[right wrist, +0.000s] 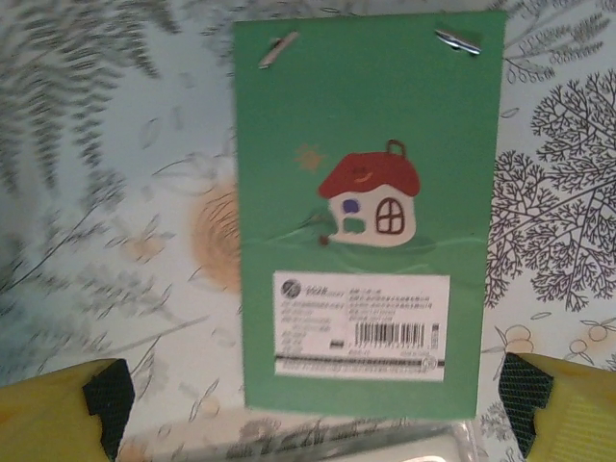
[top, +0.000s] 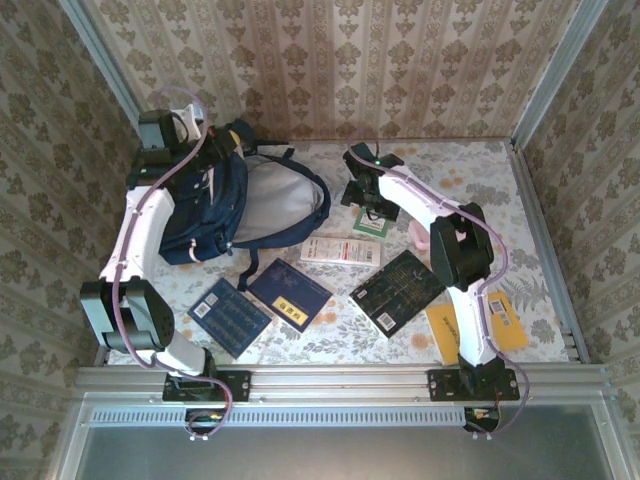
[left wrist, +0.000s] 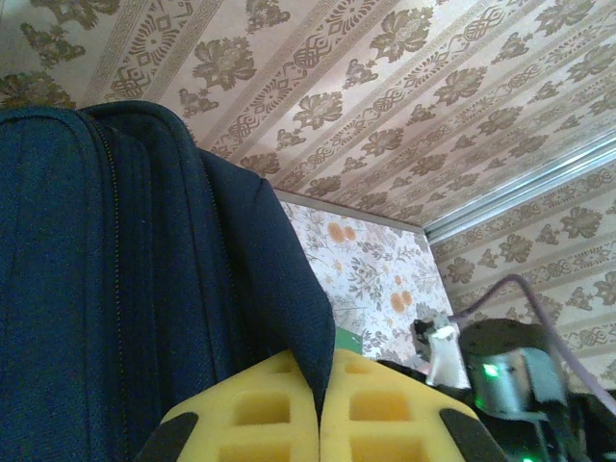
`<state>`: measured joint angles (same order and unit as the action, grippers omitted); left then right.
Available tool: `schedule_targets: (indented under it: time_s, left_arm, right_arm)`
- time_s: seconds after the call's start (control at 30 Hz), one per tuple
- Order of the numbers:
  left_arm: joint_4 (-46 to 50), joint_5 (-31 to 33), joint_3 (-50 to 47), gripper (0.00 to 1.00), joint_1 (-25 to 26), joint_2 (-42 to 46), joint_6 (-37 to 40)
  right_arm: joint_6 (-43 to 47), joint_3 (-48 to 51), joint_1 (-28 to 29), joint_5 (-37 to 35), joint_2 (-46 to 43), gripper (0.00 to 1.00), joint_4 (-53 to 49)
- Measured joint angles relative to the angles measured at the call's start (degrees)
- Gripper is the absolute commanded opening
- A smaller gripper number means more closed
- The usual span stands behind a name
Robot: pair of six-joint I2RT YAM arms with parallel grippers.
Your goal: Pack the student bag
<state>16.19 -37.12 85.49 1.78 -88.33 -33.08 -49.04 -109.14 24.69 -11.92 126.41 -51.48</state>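
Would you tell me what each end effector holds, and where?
Left end effector pinches the student bag by a fabric edge; right end effector, open over a green booklet, holds nothing.

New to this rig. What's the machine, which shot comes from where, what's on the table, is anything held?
Two robot arms are bolted at the near edge of a table. The wide picture comes from a fixed camera above and behind them; the other two come from a camera on each wrist. The left gripper is shut, pinching navy fabric of the student bag. The right gripper is open, holding nothing, over a green booklet. Also lying flat: a white leaflet, a navy book, a blue patterned book, a black book and a yellow book.
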Motion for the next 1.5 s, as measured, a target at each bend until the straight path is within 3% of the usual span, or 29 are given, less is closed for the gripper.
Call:
schedule_targets:
  time_s: [0.6, 0.8, 1.13, 1.5]
  left_arm:
    - [-1.1, -0.6, -0.4, 0.0, 0.0, -0.1, -1.3]
    - [-1.2, -0.6, -0.4, 0.0, 0.0, -0.1, -1.5]
    - [-1.7, -1.2, -0.5, 0.0, -0.4, -0.1, -1.7]
    - [-2.2, -1.5, -0.8, 0.0, -0.4, -0.1, -1.9]
  right_arm:
    - [-3.3, -12.0, -2.0, -0.1, 13.4, 1.0, -7.5]
    - [-2.8, -12.1, -2.6, 1.1, 13.6, 1.0, -7.6]
    - [-0.4, -11.8, -3.0, 2.3, 13.4, 0.88, -7.1]
    - [2.0, -2.5, -3.2, 2.5, 6.7, 0.87, -4.4]
